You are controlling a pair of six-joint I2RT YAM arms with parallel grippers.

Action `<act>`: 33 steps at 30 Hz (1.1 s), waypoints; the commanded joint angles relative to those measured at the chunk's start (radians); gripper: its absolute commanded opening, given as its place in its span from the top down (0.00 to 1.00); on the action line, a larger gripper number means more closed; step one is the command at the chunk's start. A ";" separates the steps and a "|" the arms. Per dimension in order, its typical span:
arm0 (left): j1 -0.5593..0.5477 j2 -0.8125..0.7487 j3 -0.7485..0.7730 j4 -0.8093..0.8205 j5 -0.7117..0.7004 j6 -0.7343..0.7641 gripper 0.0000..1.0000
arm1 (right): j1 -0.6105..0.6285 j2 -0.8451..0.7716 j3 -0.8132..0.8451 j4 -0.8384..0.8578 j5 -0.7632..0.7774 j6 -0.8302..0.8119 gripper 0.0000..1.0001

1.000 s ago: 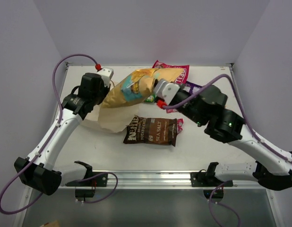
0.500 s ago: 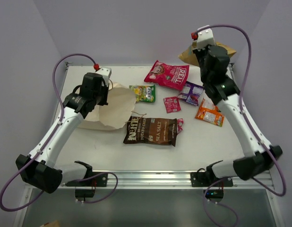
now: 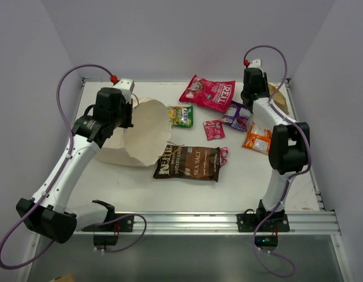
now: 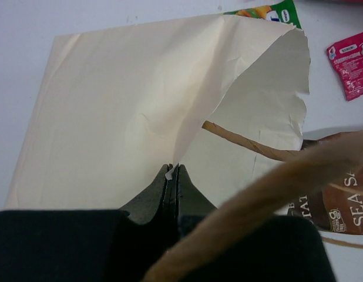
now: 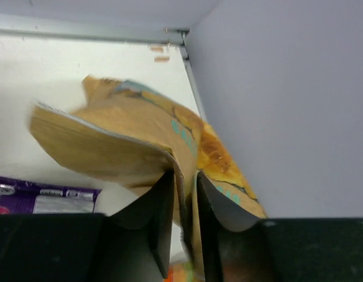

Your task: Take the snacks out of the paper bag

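The cream paper bag (image 3: pixel 140 132) lies on its side at the left with its mouth facing right. My left gripper (image 3: pixel 124 116) is shut on the bag's upper edge; the left wrist view shows the jaws (image 4: pixel 172 169) pinching the paper (image 4: pixel 123 106), with a brown string handle (image 4: pixel 275 194) across the lens. My right gripper (image 3: pixel 264 94) is at the far right corner, opening to let go of the tan-yellow bag (image 3: pixel 280 97). The right wrist view shows that bag's (image 5: pixel 123 138) edge between the jaws (image 5: pixel 184 179). The dark brown chip bag (image 3: pixel 190 163), red-pink bag (image 3: pixel 208 92), green packet (image 3: pixel 180 115), small pink packet (image 3: pixel 214 129), purple packet (image 3: pixel 237 116) and orange packet (image 3: pixel 258 140) lie on the table.
The white walls meet close behind the tan-yellow bag in the far right corner (image 5: pixel 184 35). The metal rail (image 3: pixel 187 220) runs along the near table edge. The snacks are spread over the middle and right of the table.
My right arm has pulled the tan-yellow bag out of the paper bag, swung it up and right, and lowered it into the far right corner. The paper bag has kept about the same shape.
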 commanded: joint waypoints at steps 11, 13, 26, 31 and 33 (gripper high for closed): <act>0.216 0.084 0.261 0.071 0.272 -0.177 1.00 | 0.003 -0.468 -0.109 -0.474 -0.297 0.543 0.13; 0.229 0.117 0.298 0.066 0.275 -0.185 1.00 | 0.015 -0.574 -0.137 -0.477 -0.486 0.557 0.01; 0.388 0.350 0.404 0.215 0.552 -0.322 1.00 | 0.024 -1.096 -0.436 -0.393 -1.023 0.686 0.01; 0.445 0.428 0.373 0.244 0.586 -0.342 1.00 | 0.024 -1.112 -0.464 -0.405 -1.050 0.669 0.01; 0.471 0.455 0.369 0.244 0.594 -0.337 1.00 | 0.024 -1.110 -0.467 -0.407 -1.056 0.658 0.01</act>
